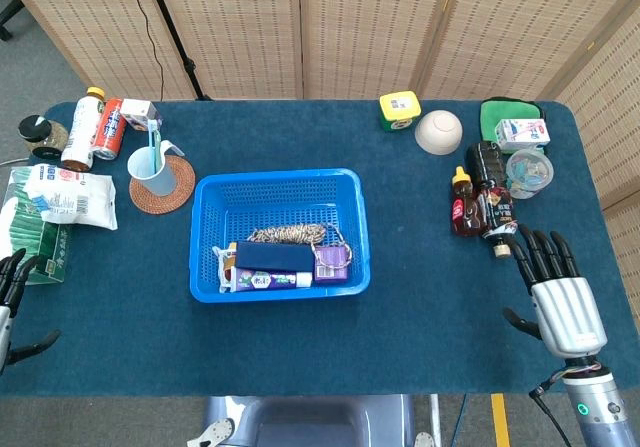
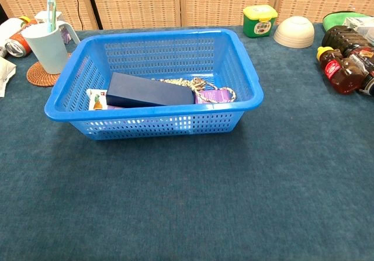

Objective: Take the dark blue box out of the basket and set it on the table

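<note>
The dark blue box [image 1: 274, 256] [image 2: 149, 90] lies flat in the front part of the blue basket [image 1: 278, 186] [image 2: 153, 41], just behind a toothpaste tube beside a coil of rope and a purple packet. My right hand [image 1: 555, 291] hovers over the table's front right, fingers spread and empty, well away from the basket. Only the fingers of my left hand [image 1: 12, 287] show at the head view's left edge, spread and holding nothing. Neither hand appears in the chest view.
Sauce bottles [image 1: 480, 203] lie just beyond my right hand, with a white bowl [image 1: 439, 132] and a yellow tub [image 1: 399, 110] behind. A cup with a toothbrush [image 1: 150, 167] on a coaster, cans and bags [image 1: 60, 196] crowd the left side.
</note>
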You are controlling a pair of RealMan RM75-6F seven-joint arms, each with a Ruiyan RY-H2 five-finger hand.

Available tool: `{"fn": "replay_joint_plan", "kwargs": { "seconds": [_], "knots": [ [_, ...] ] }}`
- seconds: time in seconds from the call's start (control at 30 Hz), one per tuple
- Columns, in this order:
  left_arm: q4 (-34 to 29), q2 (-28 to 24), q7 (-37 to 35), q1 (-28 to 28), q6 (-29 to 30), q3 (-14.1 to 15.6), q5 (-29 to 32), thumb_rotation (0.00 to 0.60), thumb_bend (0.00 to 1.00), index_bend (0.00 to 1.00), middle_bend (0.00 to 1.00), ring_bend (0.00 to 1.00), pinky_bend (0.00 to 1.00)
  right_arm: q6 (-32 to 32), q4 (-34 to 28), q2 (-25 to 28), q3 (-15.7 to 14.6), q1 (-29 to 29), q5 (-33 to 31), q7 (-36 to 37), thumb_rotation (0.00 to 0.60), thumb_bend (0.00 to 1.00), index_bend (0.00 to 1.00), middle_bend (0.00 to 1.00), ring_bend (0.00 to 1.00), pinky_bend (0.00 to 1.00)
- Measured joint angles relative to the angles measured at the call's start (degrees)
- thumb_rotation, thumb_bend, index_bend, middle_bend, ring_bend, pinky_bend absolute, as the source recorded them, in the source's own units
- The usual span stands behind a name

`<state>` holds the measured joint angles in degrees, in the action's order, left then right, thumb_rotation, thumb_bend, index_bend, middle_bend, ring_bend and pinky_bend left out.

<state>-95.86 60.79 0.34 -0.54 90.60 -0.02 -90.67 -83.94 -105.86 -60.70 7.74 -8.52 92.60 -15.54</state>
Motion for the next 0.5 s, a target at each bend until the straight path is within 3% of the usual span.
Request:
{"fn": "replay_joint_plan", "kwargs": {
  "seconds": [0.27,0.5],
  "knots": [
    [-0.2,-0.1,-0.1,-0.4,-0.8,-0.2,0.5,0.600,0.02,0.00,0.00,0.00,0.00,9.5,-7.2,2.7,4.1,-6.5,-6.3,-2.2,0.600,0.00,0.00,0.00,0.00,0.00],
    [-0.7,-0.5,-0.5,-0.8,-1.1,-0.2,-0.1,0.600,0.02,0.00,0.00,0.00,0.00,23.2,-8.6,1.8,8.4,-17.7,-17.3,-0.8,0.600,0.00,0.00,0.00,0.00,0.00]
  ]
}}
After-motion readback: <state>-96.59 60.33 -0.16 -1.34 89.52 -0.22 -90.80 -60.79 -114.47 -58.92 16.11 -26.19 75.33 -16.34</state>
